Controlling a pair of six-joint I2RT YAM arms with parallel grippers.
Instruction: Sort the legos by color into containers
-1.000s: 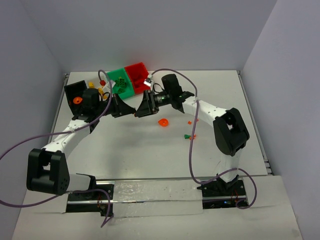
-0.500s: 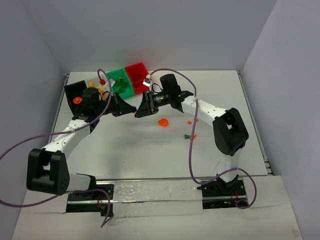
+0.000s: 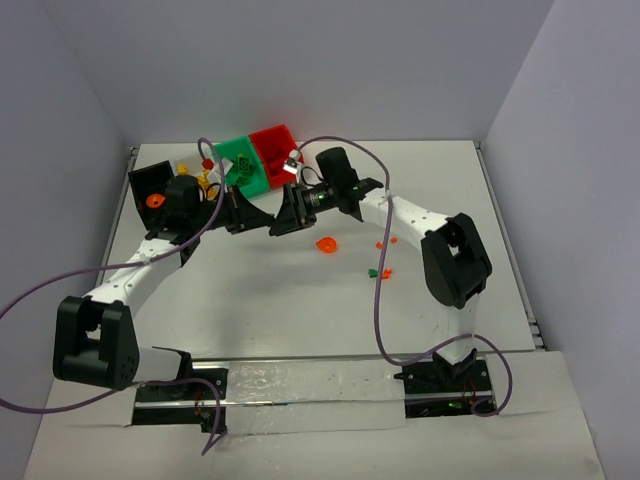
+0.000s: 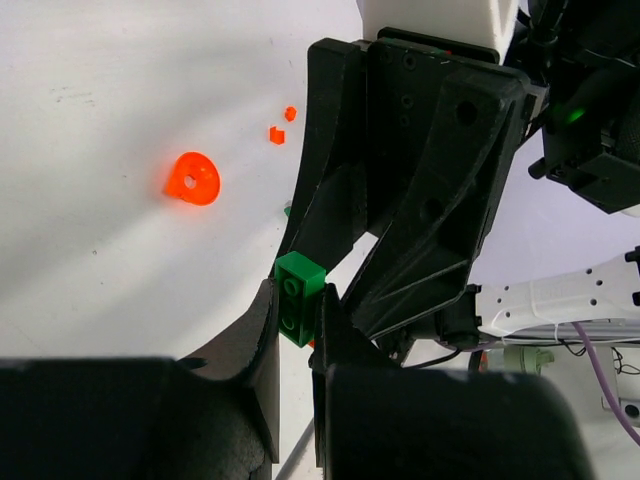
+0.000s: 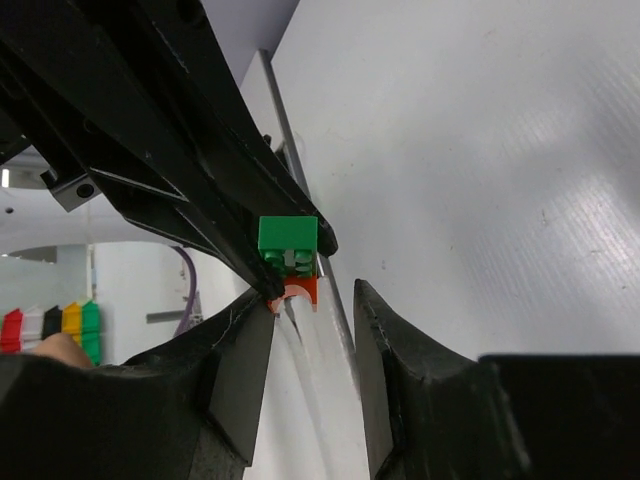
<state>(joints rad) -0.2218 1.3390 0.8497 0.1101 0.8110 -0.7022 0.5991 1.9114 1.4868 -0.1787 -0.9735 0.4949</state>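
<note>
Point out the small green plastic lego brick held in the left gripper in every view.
Top external: not discernible; hidden where the left gripper meets the right gripper.
Left wrist: green lego brick low centre, between this camera's own fingers.
Right wrist: centre-left, atop an orange piece.
Shared landmark: the left gripper pinching it.

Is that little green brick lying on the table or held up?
Held up. In the left wrist view the left arm's jaws pinch the green brick from both sides, clear of the table.
</note>
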